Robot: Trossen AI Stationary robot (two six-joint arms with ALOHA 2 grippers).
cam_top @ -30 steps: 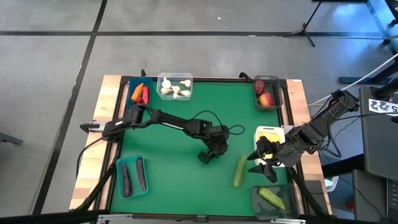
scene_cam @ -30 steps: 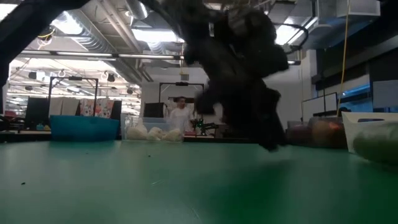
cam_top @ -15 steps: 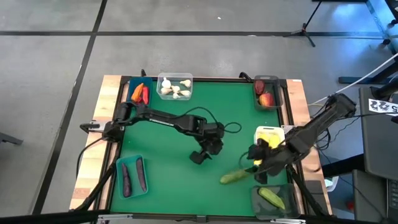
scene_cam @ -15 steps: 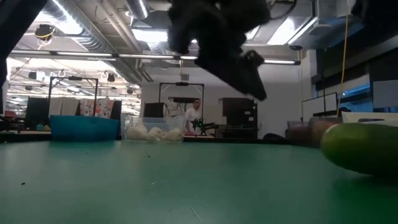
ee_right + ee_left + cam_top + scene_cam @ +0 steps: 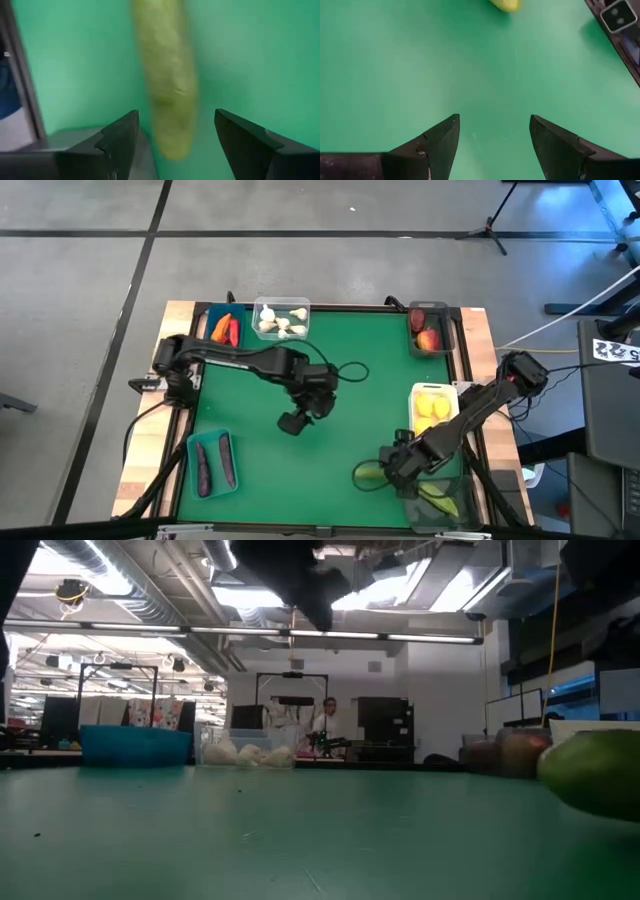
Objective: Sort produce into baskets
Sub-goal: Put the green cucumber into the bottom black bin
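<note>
A green cucumber [image 5: 365, 473] lies flat on the green mat near the front right; it also shows in the low view [image 5: 595, 772]. My right gripper [image 5: 392, 472] is low over it, pointing down, open. In the right wrist view the cucumber [image 5: 167, 85] runs between the two fingers [image 5: 120, 135]. My left gripper [image 5: 290, 423] hangs open above the bare mat near the middle, with nothing between its fingers [image 5: 442, 135]. A second cucumber lies in the dark basket [image 5: 452, 515] at the front right corner. My right gripper stands astride the cucumber [image 5: 172, 125] from above, fingers across it. Blur hides whether either finger touches it; I cannot tell. The cucumber lies on the mat.
Blue basket [image 5: 212, 315] with carrot and peppers, clear basket [image 5: 297, 305] with garlic and dark basket [image 5: 445, 310] with apples stand along the far edge. White basket [image 5: 415, 392] with lemons stands at the right. Teal basket [image 5: 192, 442] with eggplants stands front left.
My right gripper has come down toward the near edge, over the cucumber. The cucumber has turned from lying near-to-far to lying across the table and has slid a little toward the near left. My left gripper has risen and drawn back toward the table's left.
</note>
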